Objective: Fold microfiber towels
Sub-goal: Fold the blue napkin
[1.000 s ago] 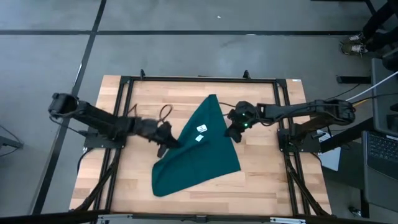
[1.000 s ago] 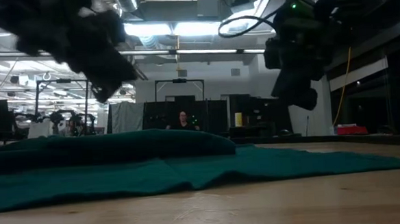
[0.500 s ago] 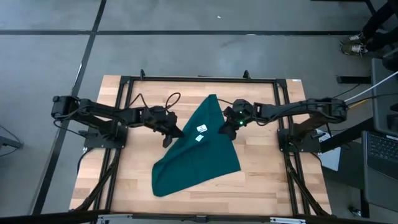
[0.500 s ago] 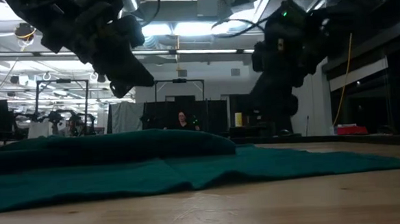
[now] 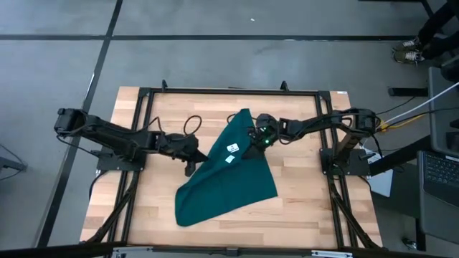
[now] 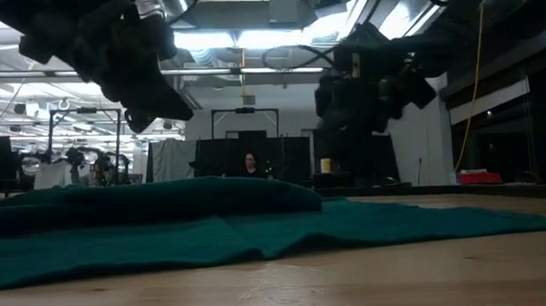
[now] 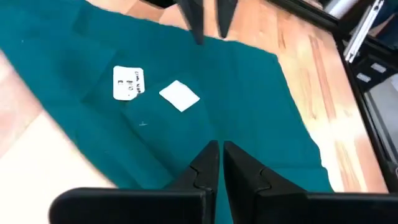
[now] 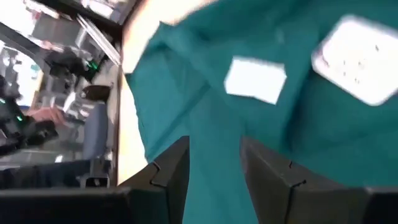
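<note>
The dark teal towel (image 5: 229, 186) lies folded on the wooden table, one point toward the far edge. Two small white tags (image 5: 233, 148) (image 5: 229, 159) lie on its top. They also show in the left wrist view (image 7: 127, 83) and the right wrist view (image 8: 255, 79). My left gripper (image 5: 193, 163) is shut and hovers over the towel's left edge (image 7: 217, 152). It hangs above the cloth in the low view (image 6: 149, 108). My right gripper (image 5: 252, 145) is open above the towel's upper right edge (image 8: 214, 146), near the tags.
Black frame rails (image 5: 143, 129) run along the table's sides and far edge. A black cable (image 5: 192, 126) on my left arm loops above the wood left of the towel. Bare wood (image 5: 308, 193) lies to the right and near side. A person (image 6: 248, 164) sits far off in the room.
My right gripper has gone toward the table's left and a little toward its far edge, from beside the towel's right edge to over the cloth near the tags. My left gripper has shifted slightly toward the far edge and back. The towel has stayed flat and still.
</note>
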Tool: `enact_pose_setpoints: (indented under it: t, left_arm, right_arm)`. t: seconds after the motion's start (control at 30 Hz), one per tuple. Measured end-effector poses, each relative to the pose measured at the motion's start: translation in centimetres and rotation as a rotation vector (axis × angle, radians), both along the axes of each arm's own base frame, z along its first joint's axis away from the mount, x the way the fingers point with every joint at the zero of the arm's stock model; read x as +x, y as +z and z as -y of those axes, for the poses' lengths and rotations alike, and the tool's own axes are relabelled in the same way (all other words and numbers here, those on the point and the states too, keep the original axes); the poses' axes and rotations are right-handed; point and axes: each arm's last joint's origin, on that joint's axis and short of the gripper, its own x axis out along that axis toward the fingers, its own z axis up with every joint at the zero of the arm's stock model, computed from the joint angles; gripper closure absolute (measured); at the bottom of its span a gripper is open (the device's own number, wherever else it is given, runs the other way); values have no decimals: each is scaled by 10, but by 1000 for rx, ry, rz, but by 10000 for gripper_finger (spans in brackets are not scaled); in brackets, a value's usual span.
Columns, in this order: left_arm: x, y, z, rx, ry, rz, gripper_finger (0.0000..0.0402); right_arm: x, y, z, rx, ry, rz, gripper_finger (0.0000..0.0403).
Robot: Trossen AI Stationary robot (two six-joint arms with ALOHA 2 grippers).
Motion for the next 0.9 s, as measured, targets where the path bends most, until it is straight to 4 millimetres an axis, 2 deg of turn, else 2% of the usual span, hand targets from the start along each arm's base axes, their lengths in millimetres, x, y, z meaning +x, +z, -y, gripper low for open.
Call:
enact_pose_setpoints:
  t: [0.13, 0.23, 0.4, 0.47, 0.6, 0.77, 0.9]
  left_arm:
    - [5, -9, -17, -46, -98, -25, 383]
    - [9, -13, -32, -38, -168, -30, 374]
    - [33, -3, -50, 106, -355, -36, 355]
    - [48, 0, -57, 174, -407, -113, 347]
    - [74, -8, -69, 312, -490, -321, 339]
    - [97, -17, -86, 358, -569, -341, 346]
    - [105, -13, -93, 380, -614, -286, 349]
  right_arm:
    - [-20, -17, -16, 25, 51, -130, 267]
    - [-27, -21, -21, 39, 46, -156, 264]
    - [-26, -19, -27, 36, 30, -157, 249]
    - [-26, -19, -27, 21, 15, -156, 246]
    - [-26, -19, -30, 31, 14, -164, 248]
    - [-25, -19, -38, 31, 39, -167, 260]
    - [-26, -19, -41, 31, 52, -170, 265]
